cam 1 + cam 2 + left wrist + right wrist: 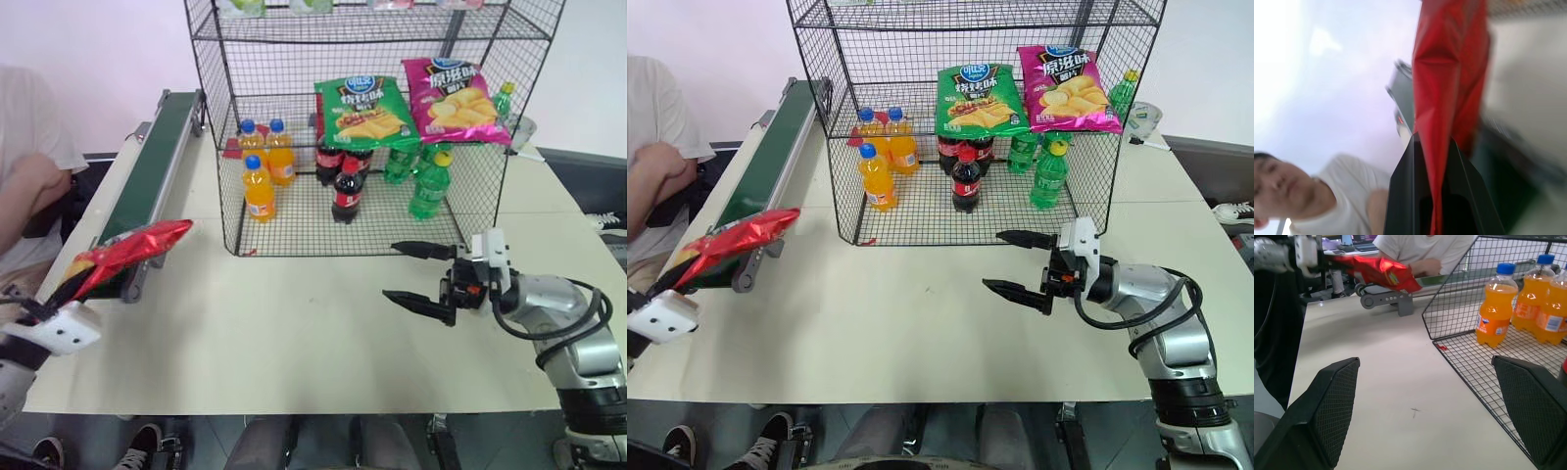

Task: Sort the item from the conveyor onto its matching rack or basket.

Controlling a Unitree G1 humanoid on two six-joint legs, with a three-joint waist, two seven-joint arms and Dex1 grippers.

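A pale table (294, 333) carries the whole setup. At its far centre stands the black wire-mesh rack (362, 127), several tiers tall and open toward the near side. Along the left side of the table the conveyor (157, 162) runs from far to near, a narrow dark green belt in a grey metal frame.

A person in a white shirt (29, 147) sits at the far left, beside the conveyor.

On the rack's middle shelf a green crisp bag (364, 110) lies left of a pink crisp bag (454, 100), just beside it. On the rack floor stand three orange drink bottles (265, 166) at the left, dark cola bottles (345, 181) in the middle and green bottles (429, 181) at the right.

The red crisp bag (127, 253) is off the belt, held in the air over the conveyor's near end, at the left near part of the scene. It lies roughly level, its far end pointing toward the rack, well apart from it.

The left gripper (1437, 196) has its black fingers pressed together on the bag's near edge, pinching the red foil between them.

The right gripper (416, 276) hovers above the table near the rack's right front, pointing left. Its fingers (1327, 411) are spread wide with nothing between them.
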